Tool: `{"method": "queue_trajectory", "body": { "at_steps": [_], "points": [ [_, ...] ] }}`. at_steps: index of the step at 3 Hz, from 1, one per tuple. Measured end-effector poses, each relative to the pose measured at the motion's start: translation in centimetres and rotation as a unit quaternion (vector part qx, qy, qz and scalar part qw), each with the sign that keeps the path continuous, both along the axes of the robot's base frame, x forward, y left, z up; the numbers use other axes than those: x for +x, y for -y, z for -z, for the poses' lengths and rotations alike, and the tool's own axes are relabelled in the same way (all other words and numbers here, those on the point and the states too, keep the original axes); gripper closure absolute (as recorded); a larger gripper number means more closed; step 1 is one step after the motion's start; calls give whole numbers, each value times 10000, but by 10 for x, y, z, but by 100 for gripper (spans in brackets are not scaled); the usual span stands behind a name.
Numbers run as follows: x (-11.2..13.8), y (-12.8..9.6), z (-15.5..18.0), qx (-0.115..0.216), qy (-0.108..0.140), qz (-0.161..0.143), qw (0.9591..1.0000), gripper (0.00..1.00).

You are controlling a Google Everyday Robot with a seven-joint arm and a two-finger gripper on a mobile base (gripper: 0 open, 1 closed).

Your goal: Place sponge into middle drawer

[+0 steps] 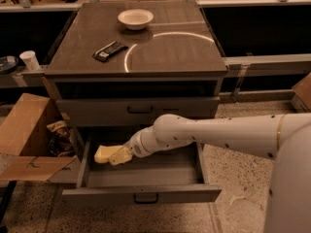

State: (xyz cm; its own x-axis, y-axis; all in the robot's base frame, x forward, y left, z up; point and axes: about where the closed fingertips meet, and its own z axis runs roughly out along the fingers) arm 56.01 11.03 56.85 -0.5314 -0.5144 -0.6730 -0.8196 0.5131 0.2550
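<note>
The pale yellow sponge is held in my gripper at the left end of my white arm. It hangs just above the left part of the open middle drawer, a wide shallow grey drawer pulled out toward the camera with a small dark handle on its front. The gripper is shut on the sponge. The like grey drawer front above is closed.
A white bowl and a black flat wrapped bar lie on the cabinet top. An open cardboard box stands left of the drawer. A white cup sits at far left. My arm crosses the drawer's right side.
</note>
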Motion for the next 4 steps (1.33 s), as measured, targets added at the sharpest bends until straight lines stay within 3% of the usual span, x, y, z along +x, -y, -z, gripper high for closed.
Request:
{"method": "queue_trajectory", "body": {
  "at_steps": [1,2,4],
  "points": [
    [1,-10,42,28,-385,100,9992,100],
    [2,-17,76,145,-734,180,9970,84],
    [3,-24,118,318,-1165,195,9925,37]
  ]
}}
